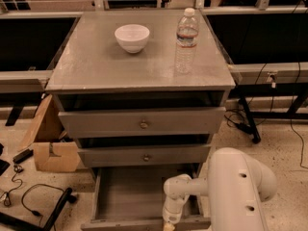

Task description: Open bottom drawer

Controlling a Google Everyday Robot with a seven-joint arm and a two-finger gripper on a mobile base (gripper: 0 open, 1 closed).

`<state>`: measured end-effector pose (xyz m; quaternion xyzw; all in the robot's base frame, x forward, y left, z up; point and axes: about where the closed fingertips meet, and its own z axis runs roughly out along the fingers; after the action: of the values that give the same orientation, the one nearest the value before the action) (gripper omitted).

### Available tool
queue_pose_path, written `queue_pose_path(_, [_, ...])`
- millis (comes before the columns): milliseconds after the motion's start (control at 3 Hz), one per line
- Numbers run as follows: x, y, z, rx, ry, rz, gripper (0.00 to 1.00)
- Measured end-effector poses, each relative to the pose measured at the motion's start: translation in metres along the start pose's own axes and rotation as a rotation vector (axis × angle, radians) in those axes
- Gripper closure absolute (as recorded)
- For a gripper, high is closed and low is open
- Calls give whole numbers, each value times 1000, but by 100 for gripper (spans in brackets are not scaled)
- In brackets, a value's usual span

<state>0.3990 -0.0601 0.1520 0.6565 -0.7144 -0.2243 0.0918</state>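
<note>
The bottom drawer [127, 194] is the lowest of the grey cabinet's three. It stands pulled out and I see down into its bare grey inside. Its front panel lies at the picture's lower edge, and its knob is hidden. My gripper [168, 223] hangs from the white arm [236, 191] at the drawer's front edge, right of centre, and is partly cut off by the frame's bottom. The middle drawer [144, 156] and the top drawer [142, 122] sit above it, each with a small round knob.
A white bowl [132, 37] and a clear water bottle [186, 40] stand on the cabinet top. A cardboard box [50, 146] and black cables [29, 201] lie on the floor at the left. A black table leg [248, 121] and wires are at the right.
</note>
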Motion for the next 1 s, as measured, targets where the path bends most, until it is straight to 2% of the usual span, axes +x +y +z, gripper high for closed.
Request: queue_pose_path(1000, [4, 7, -1, -26, -10, -7, 100])
